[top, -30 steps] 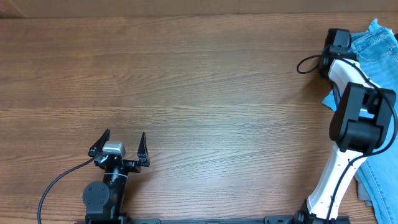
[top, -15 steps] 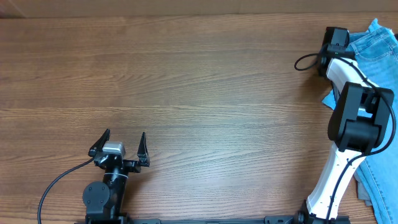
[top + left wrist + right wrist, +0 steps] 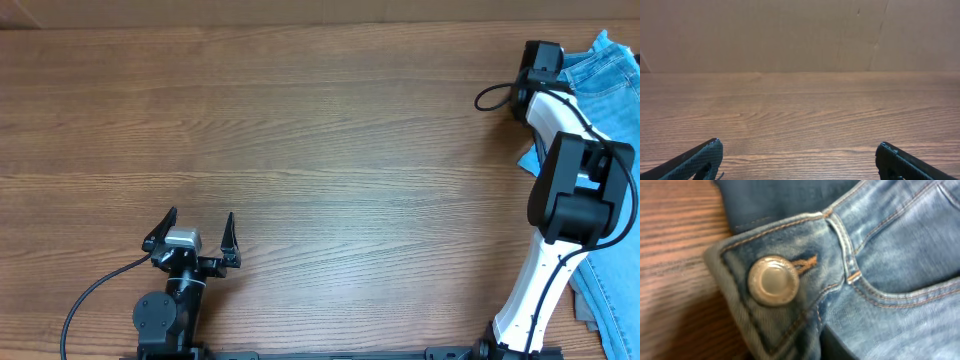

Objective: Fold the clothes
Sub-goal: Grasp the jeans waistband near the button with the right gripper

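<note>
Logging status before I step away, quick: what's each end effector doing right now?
Left end effector: open, empty.
Right end effector: cannot tell; fingers unseen, at the jeans waistband.

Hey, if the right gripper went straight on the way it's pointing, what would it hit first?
Most likely the jeans: the right gripper faces their waistband corner, close by the metal button. Its fingers aren't visible, so the exact contact spot is uncertain.
</note>
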